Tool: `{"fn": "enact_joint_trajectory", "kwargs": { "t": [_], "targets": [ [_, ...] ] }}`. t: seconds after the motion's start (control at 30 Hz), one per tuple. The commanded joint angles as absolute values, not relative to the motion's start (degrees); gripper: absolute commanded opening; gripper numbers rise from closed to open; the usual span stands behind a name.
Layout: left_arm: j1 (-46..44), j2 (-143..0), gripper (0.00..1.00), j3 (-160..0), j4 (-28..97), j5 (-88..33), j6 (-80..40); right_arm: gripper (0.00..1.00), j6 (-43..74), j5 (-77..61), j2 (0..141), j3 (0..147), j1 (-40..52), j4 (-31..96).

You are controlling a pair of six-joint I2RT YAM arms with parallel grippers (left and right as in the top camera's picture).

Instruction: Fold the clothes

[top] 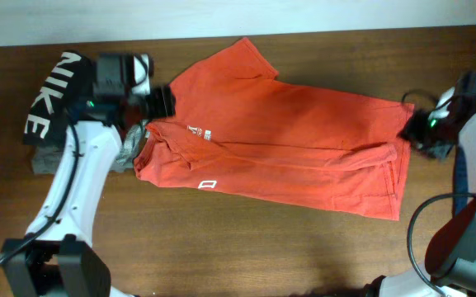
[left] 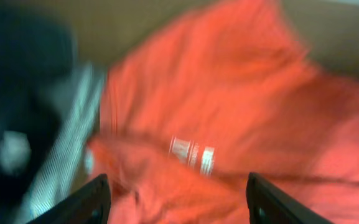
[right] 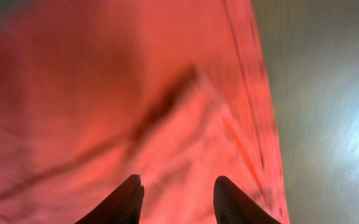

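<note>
Wooden table [top: 221,247] carries the red-orange T-shirt [top: 287,140], spread mostly flat. Its long axis runs left to right, with the collar end to the left beside the black NIKE garment [top: 52,103] and the grey garment [top: 126,150], and the hem to the right. Left gripper [left: 178,180] is over the collar-shoulder edge and right gripper [right: 179,178] over the hem end, so each arm is nearest its own end. Both wrist views are blurred but show the left jaws well open and the right partly open, gripping nothing, with cloth beneath.

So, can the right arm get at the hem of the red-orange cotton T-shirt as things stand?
Probably yes: the part-open right fingers hang well above the table, near the hem of the red-orange cotton T-shirt, with nothing between.
</note>
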State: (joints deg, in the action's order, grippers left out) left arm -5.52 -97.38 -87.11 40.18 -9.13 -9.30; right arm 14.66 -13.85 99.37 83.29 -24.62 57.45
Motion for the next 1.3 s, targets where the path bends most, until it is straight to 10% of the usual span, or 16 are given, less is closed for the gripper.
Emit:
{"fn": "enact_joint_trajectory", "kwargs": {
  "t": [0.0,0.13,0.43,0.93,1.1,1.27],
  "targets": [
    [-5.82,-103.59,0.69,-99.0,42.59,-11.97,-2.13,0.44,13.76,-14.83,99.61,90.35,-24.77,57.47],
    [-7.92,-115.85,0.69,-111.79,42.7,-16.23,-0.1,0.59,13.96,-14.83,101.69,93.12,-24.77,53.56],
    [-15.7,-142.21,0.93,-128.53,26.3,-17.72,-0.19,0.59,13.93,-14.87,102.91,93.12,-24.77,55.88],
    [-15.07,-151.13,0.95,-128.53,19.18,-1.69,-3.6,0.59,13.74,-14.79,102.91,93.06,-24.77,61.21],
    [-14.85,-152.7,0.77,-128.53,22.59,-1.91,-3.57,0.59,13.74,-14.79,102.91,93.06,-24.77,61.76],
    [-14.83,-152.77,0.31,-128.57,23.64,-1.89,-3.4,0.59,13.74,-14.79,102.91,93.06,-24.77,62.35]
  ]
}}
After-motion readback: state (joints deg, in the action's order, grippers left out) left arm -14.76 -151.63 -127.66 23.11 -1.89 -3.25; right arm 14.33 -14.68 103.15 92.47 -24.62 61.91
